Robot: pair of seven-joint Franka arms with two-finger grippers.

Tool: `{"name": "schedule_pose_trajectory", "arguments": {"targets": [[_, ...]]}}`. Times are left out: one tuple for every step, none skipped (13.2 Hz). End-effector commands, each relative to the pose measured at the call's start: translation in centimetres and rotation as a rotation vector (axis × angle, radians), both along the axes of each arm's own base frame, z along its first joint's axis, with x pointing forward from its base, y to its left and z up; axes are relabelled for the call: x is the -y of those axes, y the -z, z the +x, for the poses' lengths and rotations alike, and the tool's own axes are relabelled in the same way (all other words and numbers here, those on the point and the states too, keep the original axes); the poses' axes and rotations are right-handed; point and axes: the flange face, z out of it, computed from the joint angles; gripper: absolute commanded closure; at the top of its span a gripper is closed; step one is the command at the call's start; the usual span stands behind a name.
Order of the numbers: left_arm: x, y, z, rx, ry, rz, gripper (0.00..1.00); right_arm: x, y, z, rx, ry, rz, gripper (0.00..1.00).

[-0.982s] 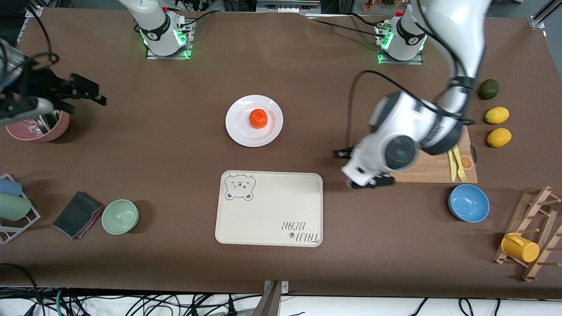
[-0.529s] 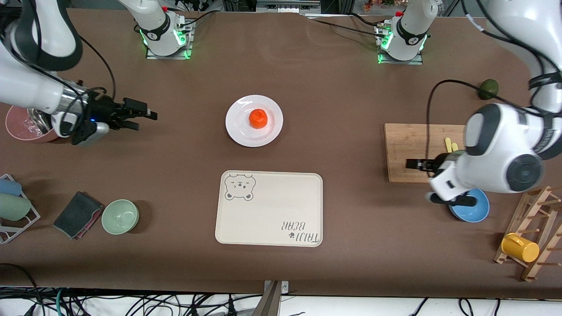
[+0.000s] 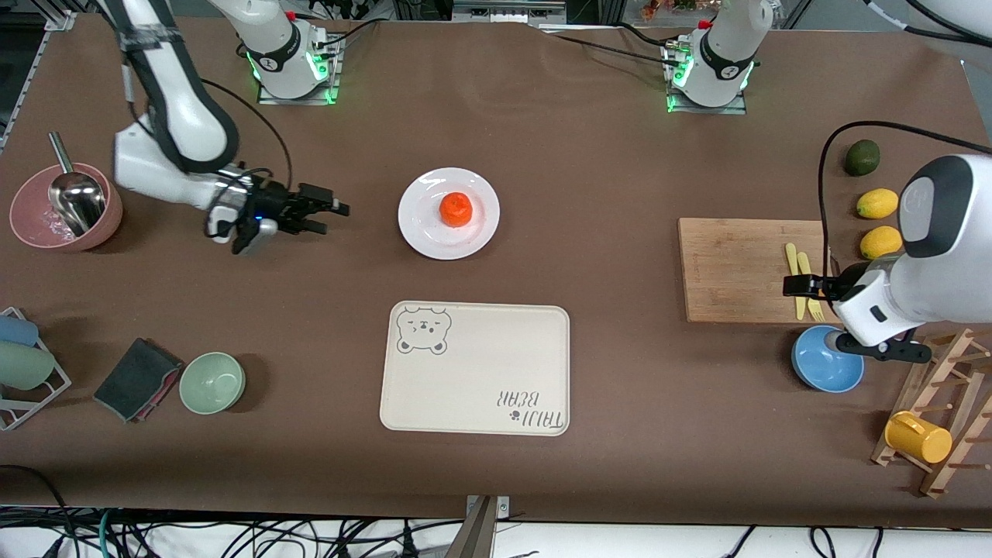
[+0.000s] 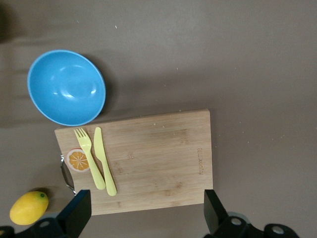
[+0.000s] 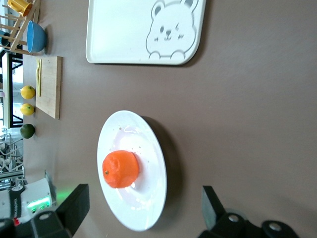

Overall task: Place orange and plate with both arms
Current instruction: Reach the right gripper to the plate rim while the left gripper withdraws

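Brown counter (image 3: 589, 170) carries: white plate (image 3: 418, 232) just ahead of the right tool (image 3: 329, 215); cream tray (image 3: 474, 368); cutting board (image 3: 736, 267) and blue bowl (image 3: 821, 376) below the left tool (image 3: 789, 285).

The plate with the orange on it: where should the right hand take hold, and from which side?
Probably the plate's rim on the edge toward the right arm's end of the table, approached low and sideways. The right hand is open and still well higher than that edge. The plate is shallow, so its thin raised rim is the only grippable part. The orange sits at its centre, so keep the plate level.
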Motion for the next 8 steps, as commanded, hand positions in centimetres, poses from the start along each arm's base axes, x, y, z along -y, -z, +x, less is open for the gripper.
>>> {"name": "schedule_pose_trajectory", "arguments": {"targets": [[-1.1,-5.2,-1.9,0.094,-0.008,0.044,0.00,-2.5,2.8,-2.4,0.039,0.023,0.015,0.00],[-0.9,-6.8,-3.0,0.157,-0.008,0.056,0.00,-3.1,3.6,-3.3,0.048,0.028,0.029,0.00],[-0.5,-7.2,-4.1,0.190,0.000,0.064,0.00,-3.2,4.3,-4.3,0.050,0.032,0.041,0.00],[0.3,-8.0,-5.4,0.212,0.015,0.064,0.00,-3.0,5.0,-5.4,0.041,0.030,0.040,0.00],[0.9,-9.4,-6.3,0.233,0.026,0.066,0.00,-2.9,5.6,-6.2,0.038,0.028,0.042,0.00],[1.3,-10.6,-7.0,0.244,0.032,0.066,0.00,-3.1,6.1,-7.0,0.045,0.033,0.055,0.00],[1.1,-12.3,-8.1,0.256,0.023,0.068,0.00,-3.6,6.9,-7.8,0.041,0.045,0.072,0.01],[1.2,-12.0,-8.9,0.236,0.024,0.057,0.00,-4.1,7.5,-8.3,0.044,0.063,0.088,0.06]]}}
